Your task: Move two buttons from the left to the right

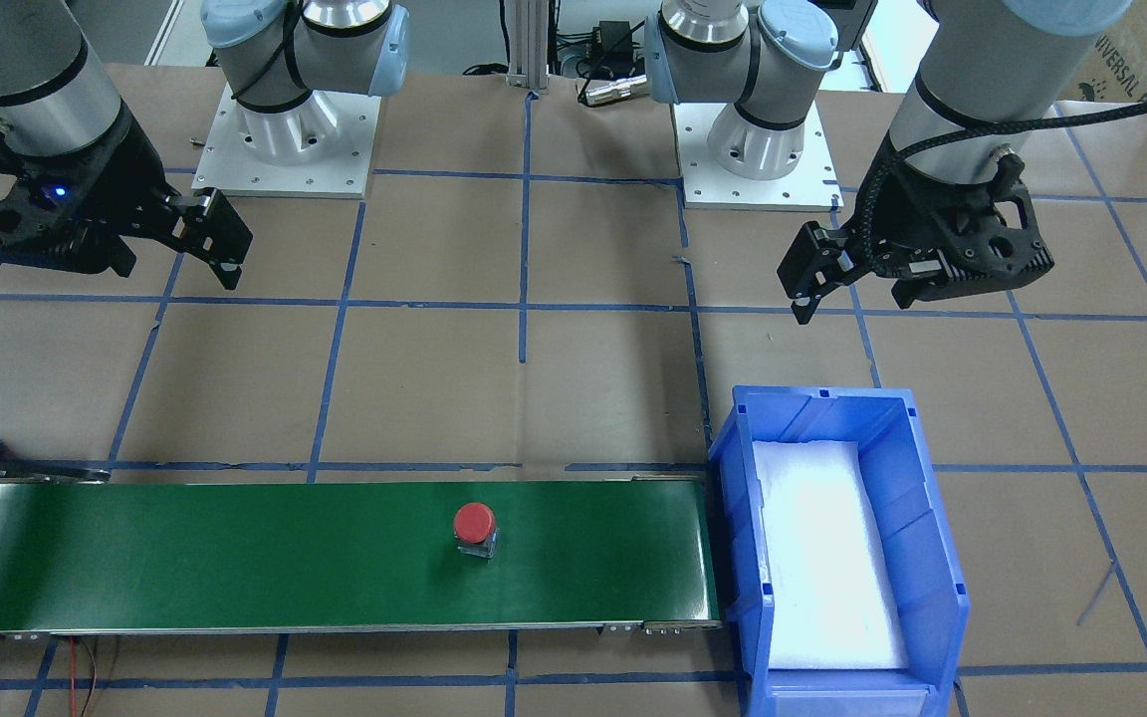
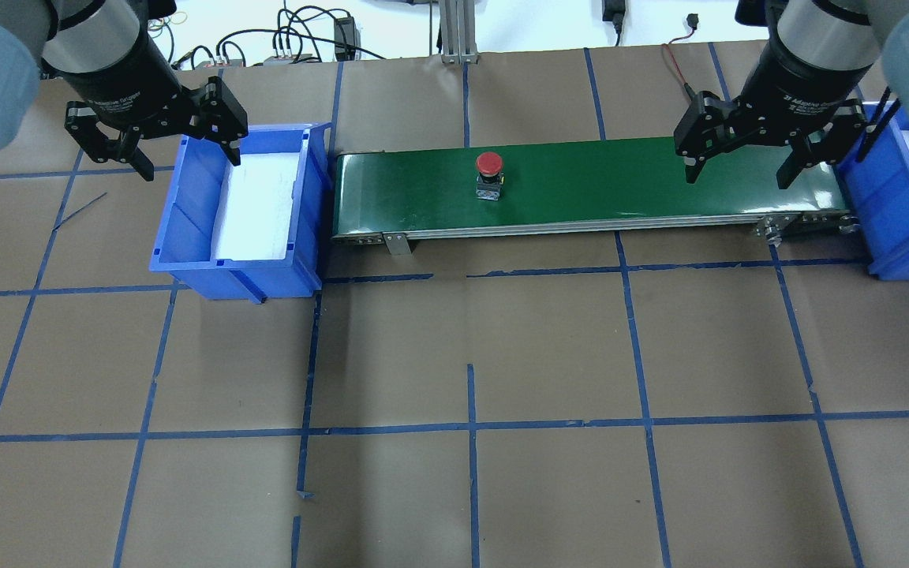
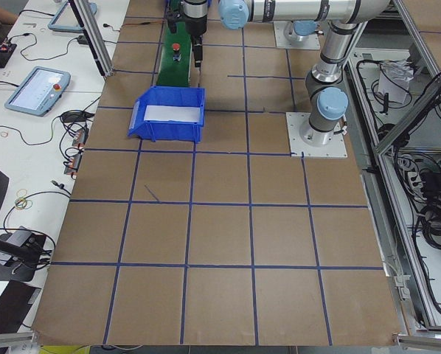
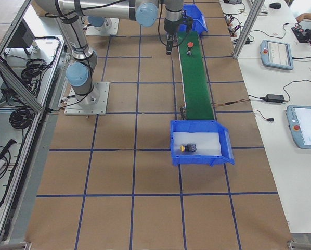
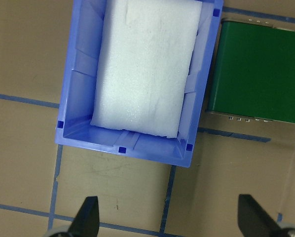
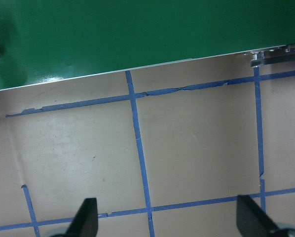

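1. The left gripper (image 2: 188, 162) is hanging raised beside the left bin (image 2: 186, 237), fingers spread wide and carrying nothing. Only a white foam pad (image 2: 257, 205) is lying in this bin.
2. The red button (image 2: 489, 170) is standing upright on the green belt (image 2: 620, 181), nearer the belt's left end.
3. The right gripper (image 2: 737, 177) is hanging raised by the belt's right end, fingers spread wide, empty, well apart from the red button.
4. The yellow button (image 4: 188, 148) is lying in the right bin (image 2: 888, 229).

Judgement: 1 of 2 buttons is looking delivered, and transfer 2 is in hand. The next move is probably calling for the right gripper to descend around the red button, close, and carry it into the right bin.

Lettering: each gripper body is showing white text, apparently "Adaptive Gripper".
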Controlling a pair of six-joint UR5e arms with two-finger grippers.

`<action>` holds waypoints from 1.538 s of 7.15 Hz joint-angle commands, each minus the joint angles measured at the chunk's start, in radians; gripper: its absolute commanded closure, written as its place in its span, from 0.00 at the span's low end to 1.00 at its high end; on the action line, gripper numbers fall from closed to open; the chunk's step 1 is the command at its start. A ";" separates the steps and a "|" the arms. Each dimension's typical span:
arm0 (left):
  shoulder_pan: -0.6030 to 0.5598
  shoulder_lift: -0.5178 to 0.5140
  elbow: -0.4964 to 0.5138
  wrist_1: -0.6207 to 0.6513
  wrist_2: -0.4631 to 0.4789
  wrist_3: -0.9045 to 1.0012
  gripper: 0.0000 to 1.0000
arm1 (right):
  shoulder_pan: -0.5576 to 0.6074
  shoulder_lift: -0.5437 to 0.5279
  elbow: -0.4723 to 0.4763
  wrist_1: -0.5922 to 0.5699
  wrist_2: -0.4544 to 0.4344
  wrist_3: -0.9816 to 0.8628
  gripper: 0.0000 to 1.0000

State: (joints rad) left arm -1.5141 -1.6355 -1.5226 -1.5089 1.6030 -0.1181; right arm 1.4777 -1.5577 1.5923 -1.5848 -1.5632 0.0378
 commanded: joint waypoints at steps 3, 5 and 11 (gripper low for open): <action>0.002 -0.001 -0.002 0.007 0.000 0.000 0.00 | 0.001 0.002 0.000 -0.001 0.000 0.001 0.00; 0.002 0.000 -0.001 0.012 -0.002 0.000 0.00 | 0.001 0.004 -0.006 -0.003 0.002 0.002 0.00; 0.002 0.000 -0.002 0.010 -0.002 0.000 0.00 | -0.016 0.008 -0.003 -0.007 -0.009 -0.022 0.00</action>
State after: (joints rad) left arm -1.5129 -1.6352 -1.5246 -1.4987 1.6015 -0.1181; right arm 1.4689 -1.5503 1.5827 -1.5911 -1.5641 0.0177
